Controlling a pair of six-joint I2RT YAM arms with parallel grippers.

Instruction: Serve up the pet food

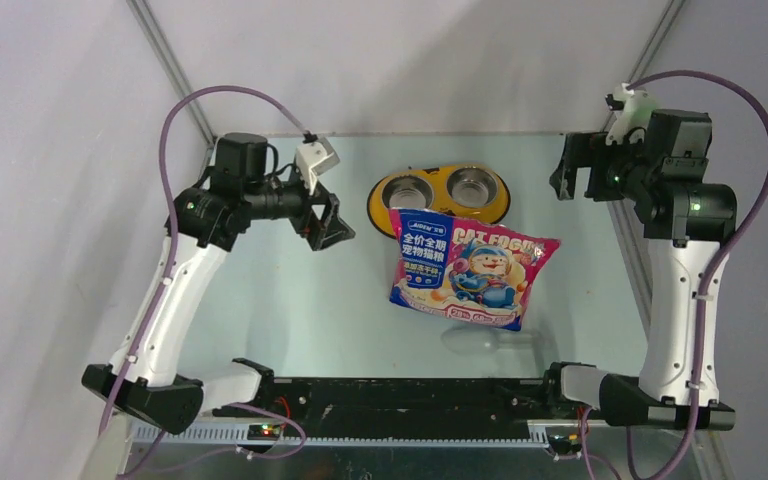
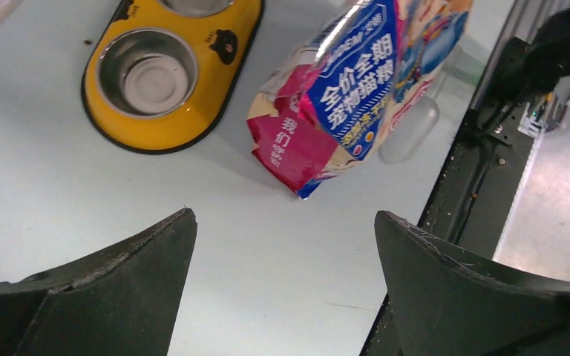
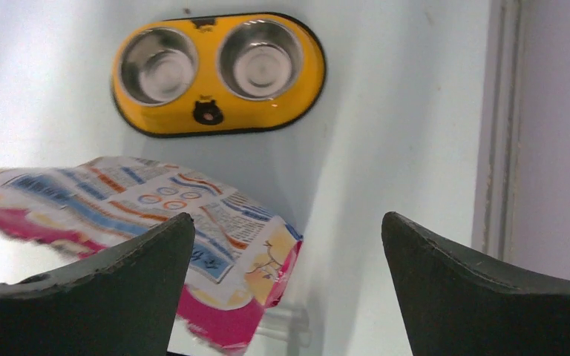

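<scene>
Bag (image 1: 470, 268): just beside the bowl (image 1: 438, 197), on its near side.
Left gripper (image 1: 335, 220): left of bowl, jaws wide, empty.
Right gripper (image 1: 572, 185): right of bowl, jaws wide, empty.

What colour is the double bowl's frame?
The double bowl is yellow with a black bottom edge; the right wrist view shows it best.

Glossy pink-and-blue pet food bag (image 1: 470, 268) with cartoon cat, at the middle of the table (image 1: 290, 300)
</scene>
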